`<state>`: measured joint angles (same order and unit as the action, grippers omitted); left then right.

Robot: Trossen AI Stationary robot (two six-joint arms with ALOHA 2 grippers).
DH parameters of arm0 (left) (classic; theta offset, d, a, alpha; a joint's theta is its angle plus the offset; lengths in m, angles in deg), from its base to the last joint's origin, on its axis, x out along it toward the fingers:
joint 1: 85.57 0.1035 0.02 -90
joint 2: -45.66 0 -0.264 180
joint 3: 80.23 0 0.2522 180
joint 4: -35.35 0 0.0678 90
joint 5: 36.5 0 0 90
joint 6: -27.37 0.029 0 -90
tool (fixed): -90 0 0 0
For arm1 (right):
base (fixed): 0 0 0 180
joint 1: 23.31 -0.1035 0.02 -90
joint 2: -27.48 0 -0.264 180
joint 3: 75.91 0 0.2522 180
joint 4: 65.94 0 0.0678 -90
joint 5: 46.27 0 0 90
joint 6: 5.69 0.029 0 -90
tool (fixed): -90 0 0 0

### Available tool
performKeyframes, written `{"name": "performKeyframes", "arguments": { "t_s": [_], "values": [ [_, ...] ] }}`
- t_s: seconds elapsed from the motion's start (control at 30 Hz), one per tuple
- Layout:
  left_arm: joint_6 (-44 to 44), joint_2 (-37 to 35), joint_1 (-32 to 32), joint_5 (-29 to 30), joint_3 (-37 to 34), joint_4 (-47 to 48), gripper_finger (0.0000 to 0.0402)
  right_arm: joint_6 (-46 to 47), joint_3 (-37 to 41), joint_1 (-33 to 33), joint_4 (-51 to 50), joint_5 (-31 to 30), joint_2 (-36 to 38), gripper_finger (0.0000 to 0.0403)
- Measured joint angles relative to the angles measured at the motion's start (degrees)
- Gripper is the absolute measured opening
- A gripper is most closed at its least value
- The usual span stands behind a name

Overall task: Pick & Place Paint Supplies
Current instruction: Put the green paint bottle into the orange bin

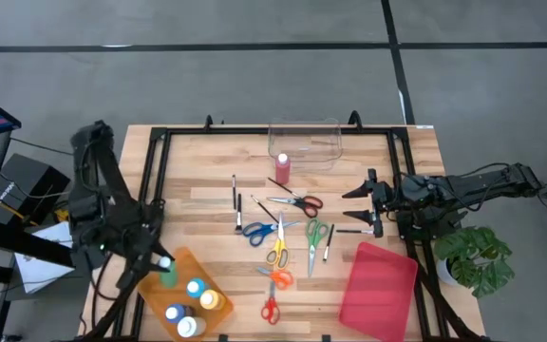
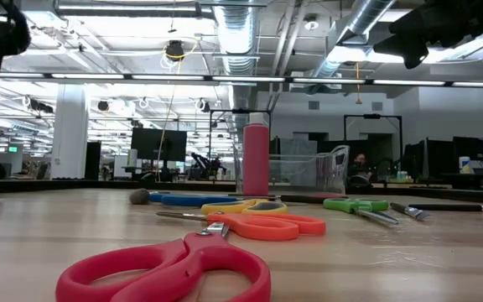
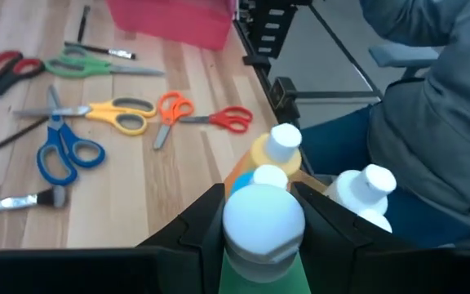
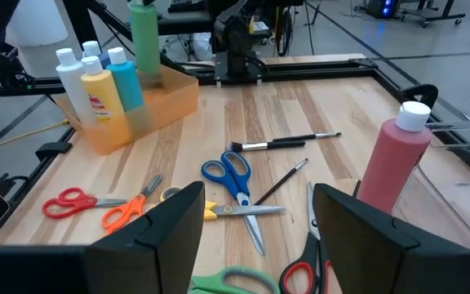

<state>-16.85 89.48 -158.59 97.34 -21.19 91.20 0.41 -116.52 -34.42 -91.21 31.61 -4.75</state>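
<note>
Left gripper (image 1: 163, 269) fingers clamp a green paint bottle (image 4: 144, 37) above the orange tray (image 1: 180, 263), where other bottles (image 1: 194, 304) crowd close. Lowered carelessly, it might knock them over. Right gripper (image 1: 361, 204) waits, fingers apart, beside the scissors (image 1: 310, 237).

Pale wooden table (image 1: 207, 161); glossy scissors (image 2: 174, 268)

No readable text anywhere; only a small red mark on the yellow bottle (image 4: 98, 96), too blurred to read.
</note>
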Motion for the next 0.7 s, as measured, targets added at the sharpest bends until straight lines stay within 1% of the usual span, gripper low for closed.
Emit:
{"name": "performKeyframes", "arguments": {
  "t_s": [0.23, 0.3, 0.37, 0.5, 0.7],
  "values": [
    [-1.32, 4.07, -10.8, 12.74, -0.01, 0.45, 0.0117, 1.48, 0.0, 0.04, -0.01, -0.42, 0.0, 0.0226],
    [-1.71, 5.24, -12.91, 16.42, -0.01, 1.01, 0.0119, 1.48, 0.0, 0.04, 0.0, -0.42, 0.0, 0.0226],
    [-4.26, 6.22, -14.18, 19.44, -0.02, 2.88, 0.0122, 1.48, 0.0, 0.04, 0.0, -0.42, 0.0, 0.0226],
    [-10.59, 8.26, -14.37, 21.65, -0.04, 7.91, 0.0123, 1.48, 0.0, 0.04, -0.02, -0.42, 0.0, 0.0226],
    [-12.17, 10.66, -14.37, 22.67, -0.07, 9.28, 0.0124, 1.48, 0.0, 0.02, -0.38, -0.42, 0.0, 0.0226]
  ]
}}
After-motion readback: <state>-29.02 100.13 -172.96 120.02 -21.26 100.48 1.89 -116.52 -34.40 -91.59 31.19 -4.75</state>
